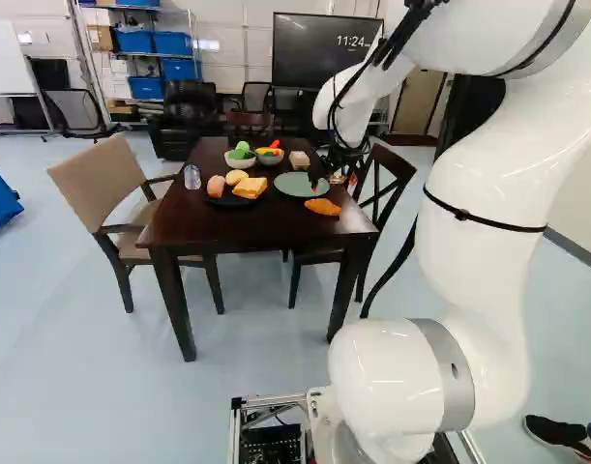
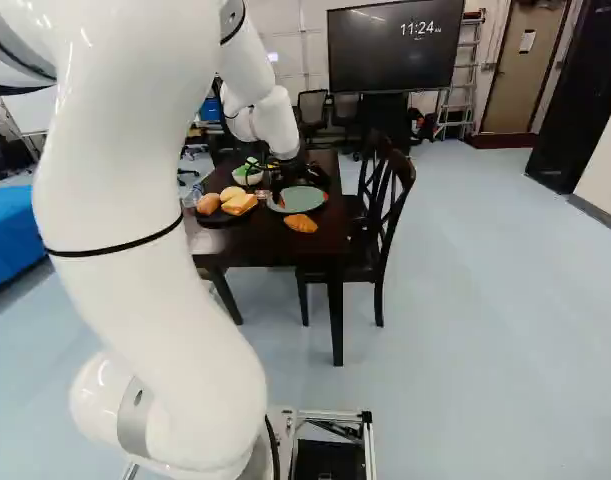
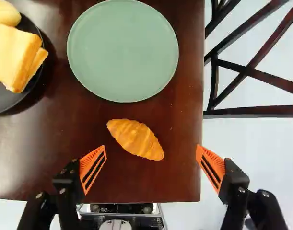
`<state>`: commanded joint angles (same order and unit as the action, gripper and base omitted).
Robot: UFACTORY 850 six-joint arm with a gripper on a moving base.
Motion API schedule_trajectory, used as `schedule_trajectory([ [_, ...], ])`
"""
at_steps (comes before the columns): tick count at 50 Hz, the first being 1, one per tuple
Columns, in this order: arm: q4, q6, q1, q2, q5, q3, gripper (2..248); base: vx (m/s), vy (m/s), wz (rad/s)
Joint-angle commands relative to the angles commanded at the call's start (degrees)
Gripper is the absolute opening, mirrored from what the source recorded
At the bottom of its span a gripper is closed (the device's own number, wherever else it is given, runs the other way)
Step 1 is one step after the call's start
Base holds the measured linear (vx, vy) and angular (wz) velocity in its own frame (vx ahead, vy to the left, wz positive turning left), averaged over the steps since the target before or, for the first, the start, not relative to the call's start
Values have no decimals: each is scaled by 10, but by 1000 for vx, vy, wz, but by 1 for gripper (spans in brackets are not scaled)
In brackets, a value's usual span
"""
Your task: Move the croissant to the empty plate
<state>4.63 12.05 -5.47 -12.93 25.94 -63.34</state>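
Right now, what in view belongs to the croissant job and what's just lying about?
In the job:
- croissant, not yet plated
- green plate, empty
- claw, open

Just lying about:
- black plate
- bread slices
- yellow roll
- pinkish roll
- white bowl
- grey bowl
- clear container

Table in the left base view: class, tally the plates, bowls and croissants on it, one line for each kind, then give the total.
Plates: 2 (green plate, black plate)
Bowls: 2 (left bowl, right bowl)
Croissants: 1 (croissant, lying beside the green plate)
Total: 5
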Motion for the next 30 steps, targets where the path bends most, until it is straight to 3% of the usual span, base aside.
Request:
schedule_trajectory([
  [30,0,181,0,0,0,0,247,0,0,0],
])
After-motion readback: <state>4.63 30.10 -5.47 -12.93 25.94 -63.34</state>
